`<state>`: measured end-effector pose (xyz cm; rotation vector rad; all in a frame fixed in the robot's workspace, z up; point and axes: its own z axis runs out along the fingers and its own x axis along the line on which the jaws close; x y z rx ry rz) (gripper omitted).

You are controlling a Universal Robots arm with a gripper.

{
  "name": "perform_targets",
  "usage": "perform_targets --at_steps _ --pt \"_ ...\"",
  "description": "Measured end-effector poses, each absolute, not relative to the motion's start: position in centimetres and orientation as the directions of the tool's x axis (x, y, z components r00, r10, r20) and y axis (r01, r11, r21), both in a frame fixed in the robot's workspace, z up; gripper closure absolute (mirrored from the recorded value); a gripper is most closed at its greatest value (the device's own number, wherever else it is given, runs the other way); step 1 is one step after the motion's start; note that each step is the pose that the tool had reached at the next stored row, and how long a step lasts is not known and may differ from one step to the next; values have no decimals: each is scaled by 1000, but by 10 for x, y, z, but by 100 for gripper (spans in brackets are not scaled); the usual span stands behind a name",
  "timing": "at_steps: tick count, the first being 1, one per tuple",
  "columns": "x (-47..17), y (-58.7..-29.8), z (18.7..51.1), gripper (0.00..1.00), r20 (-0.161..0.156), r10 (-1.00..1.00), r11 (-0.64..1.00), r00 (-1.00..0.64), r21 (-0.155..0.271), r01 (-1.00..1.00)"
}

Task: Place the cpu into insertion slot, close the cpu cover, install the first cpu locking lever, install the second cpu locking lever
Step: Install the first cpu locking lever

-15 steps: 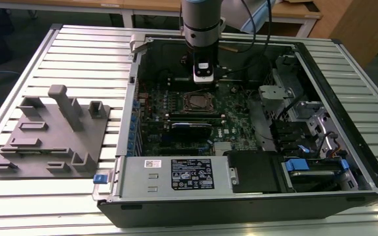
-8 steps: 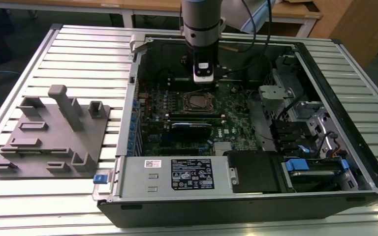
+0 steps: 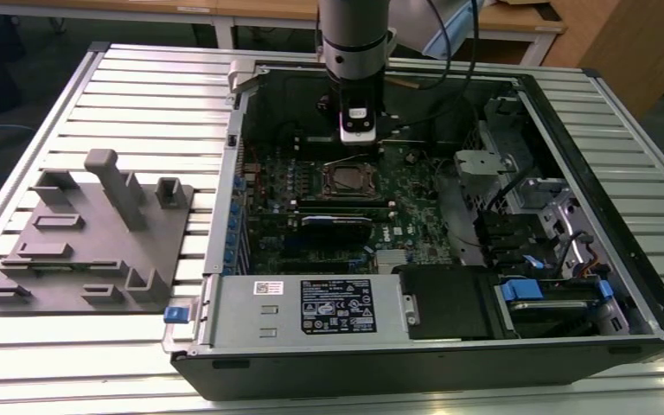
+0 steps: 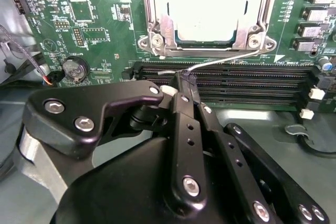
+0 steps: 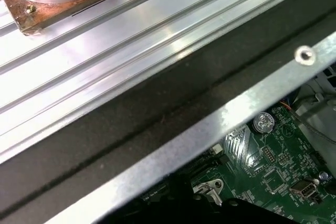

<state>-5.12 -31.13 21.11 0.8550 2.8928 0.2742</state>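
**Status.** The cpu [image 4: 205,9] sits in the insertion slot [image 3: 353,181] on the motherboard [image 4: 94,19]. The board is inside the open computer case [image 3: 424,341], which lies on the slatted counter [image 3: 136,78]. The cpu cover [image 4: 155,9] lies flat over the cpu, and its frame borders the bright metal top on every visible side. Placement and cover closing therefore read as done.

**Gripper.** In the exterior view the arm [image 3: 353,35] stands upright over the board, with the gripper [image 3: 358,131] close beside the slot. In the second wrist view the gripper [image 4: 185,81] has its tip between the socket and the row of long black memory slots [image 4: 247,82]. The jaws are together, clamped on the free end of a thin wire locking lever [image 4: 226,59]. The lever runs from the jaws along the socket edge nearest the memory slots, up to the socket corner.

**Step in hand.** This is judged to be the installation of a locking lever. The pictures do not show whether it is the first or the second. The held end stands off the frame and appears not yet tucked under a retaining hook.

**Requirement.** The step seems to call for pressing the wire down and sideways under its hook without losing the grip. The wire is thin and probably springy, so it may slip out of the jaws. Clearance to the memory slots is small.

**Other items.** A grey fixture tray [image 3: 79,259] lies on the counter at the exterior view's left, apart from the case.
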Motion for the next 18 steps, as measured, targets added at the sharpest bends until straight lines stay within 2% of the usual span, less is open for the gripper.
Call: perform_targets --at_steps 7,12,18 --pt "-52 -313 211 89 -62 548 825 -834 208 526" --pt "-55 -313 209 89 -86 548 825 -832 223 520" --pt "-59 -313 207 89 -98 548 825 -831 229 517"
